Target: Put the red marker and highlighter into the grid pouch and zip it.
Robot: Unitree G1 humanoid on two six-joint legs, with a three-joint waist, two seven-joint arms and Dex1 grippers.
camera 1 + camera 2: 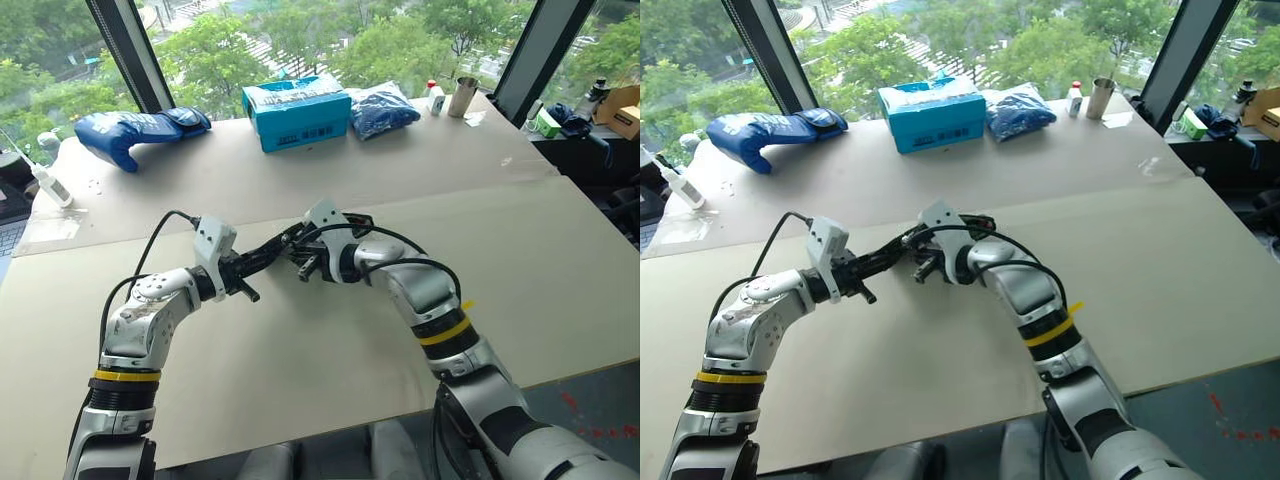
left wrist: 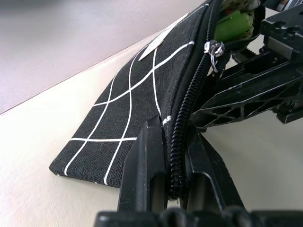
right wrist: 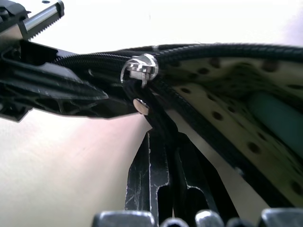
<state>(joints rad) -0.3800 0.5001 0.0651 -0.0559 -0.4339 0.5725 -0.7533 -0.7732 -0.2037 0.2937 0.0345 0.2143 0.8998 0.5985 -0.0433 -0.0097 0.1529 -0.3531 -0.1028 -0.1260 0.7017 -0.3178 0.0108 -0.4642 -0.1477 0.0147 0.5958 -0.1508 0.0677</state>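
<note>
The grid pouch [image 2: 132,104], black with white lines, is held up over the middle of the table between my two grippers. My left gripper [image 2: 173,125] is shut on the pouch's closed zipper end. The silver zipper slider [image 3: 139,68] sits partway along, and beyond it the mouth gapes. My right gripper [image 3: 163,135] is shut on the black zipper cord hanging from that slider. The light-green highlighter [image 2: 232,26] lies inside the open mouth against the dotted lining. The red marker is hidden. In the left eye view the two grippers meet, left [image 1: 288,245] and right [image 1: 306,262].
At the table's far side stand a teal box [image 1: 296,112], a blue bag [image 1: 140,132], a blue boxing glove, a small bottle [image 1: 434,97] and a metal cup [image 1: 462,97]. A white bottle [image 1: 50,183] lies at the left edge.
</note>
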